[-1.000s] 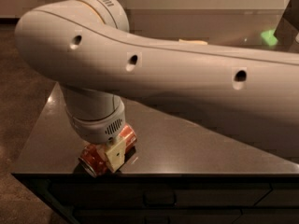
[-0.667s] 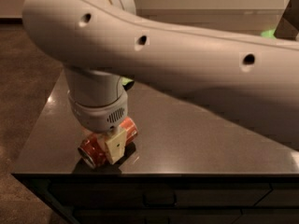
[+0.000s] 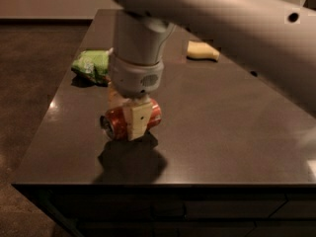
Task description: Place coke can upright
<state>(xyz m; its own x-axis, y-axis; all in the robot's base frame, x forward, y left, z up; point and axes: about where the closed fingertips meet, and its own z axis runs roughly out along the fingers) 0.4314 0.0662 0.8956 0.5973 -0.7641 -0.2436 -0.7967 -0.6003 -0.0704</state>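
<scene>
The coke can [image 3: 118, 122] is red-orange with a silver end facing left. It lies sideways, held a little above the dark table [image 3: 222, 132], with its shadow below it. My gripper [image 3: 132, 120] hangs down from the white arm and is shut on the can, one pale finger [image 3: 137, 123] crossing its front. The far finger is hidden behind the can.
A green snack bag [image 3: 91, 65] lies on the table's left side behind the gripper. A pale yellow sponge [image 3: 202, 51] lies farther back right of centre. My white arm [image 3: 237, 14] crosses the top of the view. The table's front edge [image 3: 148, 184] is close below the can.
The arm has swung up and to the right, uncovering the bag and sponge. The can stays in the gripper, lifted slightly off the table.
</scene>
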